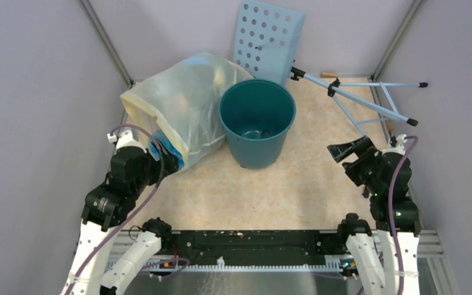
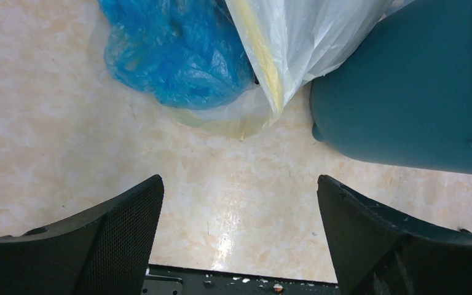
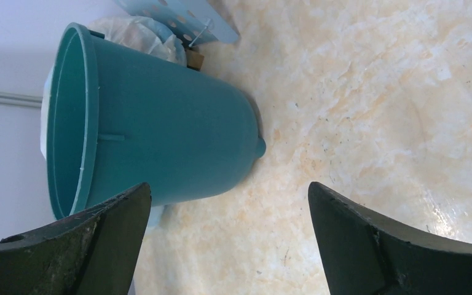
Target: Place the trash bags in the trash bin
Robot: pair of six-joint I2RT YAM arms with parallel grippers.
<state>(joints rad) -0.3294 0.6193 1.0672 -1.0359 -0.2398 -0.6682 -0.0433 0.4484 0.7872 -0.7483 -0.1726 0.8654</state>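
Observation:
The light-blue trash bag (image 2: 175, 55) lies crumpled on the table, partly under the edge of the large whitish bag (image 2: 295, 37). In the top view only a strip of it (image 1: 171, 149) shows beside my left gripper (image 1: 163, 160). The dark-teal trash bin (image 1: 257, 120) stands upright in the middle, with no bag inside; it also shows in the left wrist view (image 2: 405, 92) and the right wrist view (image 3: 160, 141). My left gripper (image 2: 239, 184) is open and empty, just short of the blue bag. My right gripper (image 1: 342, 151) is open and empty, right of the bin (image 3: 228, 192).
The large whitish bag with yellowish edges (image 1: 181, 104) leans against the bin's left side. A pale-blue perforated panel (image 1: 267, 37) stands against the back wall. A folded tripod-like stand (image 1: 356, 98) lies at the back right. Walls close in on both sides.

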